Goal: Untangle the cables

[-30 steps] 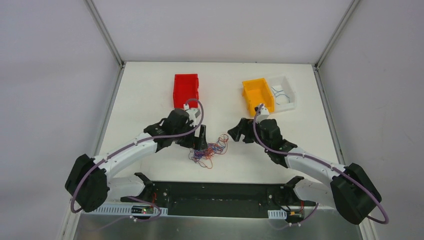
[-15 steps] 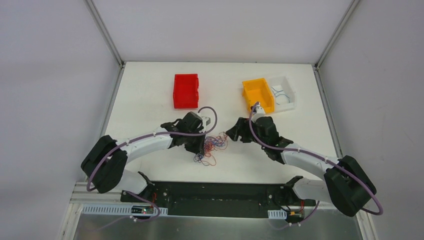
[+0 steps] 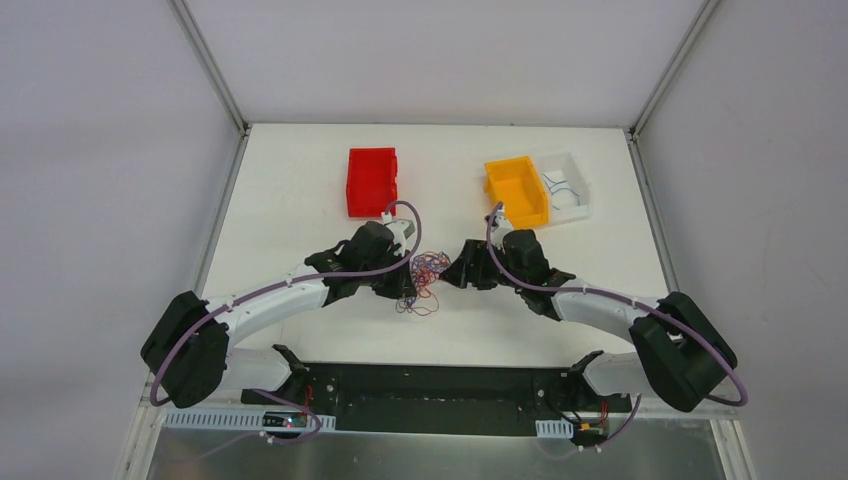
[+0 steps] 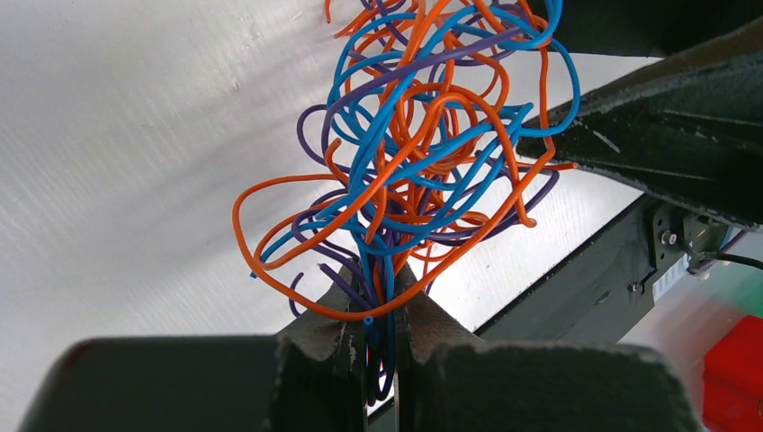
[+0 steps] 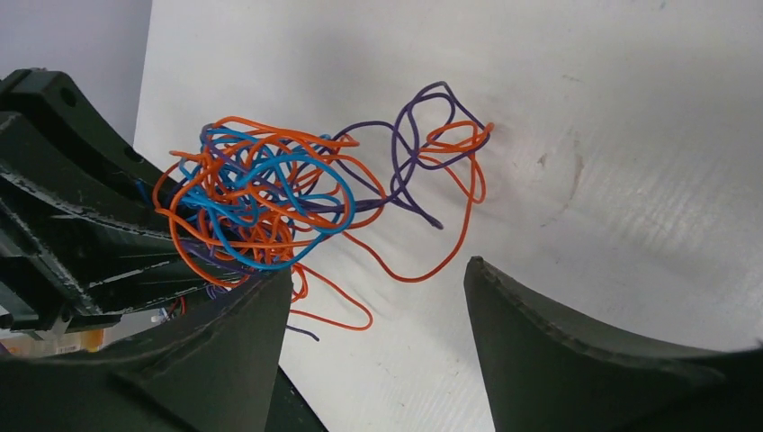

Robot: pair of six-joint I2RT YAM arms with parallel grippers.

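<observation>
The cables (image 3: 428, 270) are a knot of thin orange, blue and purple wires between the two arms near the table's middle. My left gripper (image 4: 382, 281) is shut on several strands at the knot's lower end, and the rest of the cables (image 4: 423, 162) bunch up beyond its fingertips. From the top view the left gripper (image 3: 405, 283) sits at the knot's left side. My right gripper (image 5: 378, 270) stands open just short of the cables (image 5: 261, 207), with loose orange and purple loops lying between its fingers. It meets the knot from the right (image 3: 456, 272).
A red bin (image 3: 372, 182) stands behind the left arm. An orange bin (image 3: 516, 190) and a clear bin (image 3: 567, 186) holding blue wires stand behind the right arm. The black base rail (image 3: 440, 385) runs along the near edge.
The left gripper has shut on the knot and drawn it away from the near edge. The right arm has moved left, up to the knot.
</observation>
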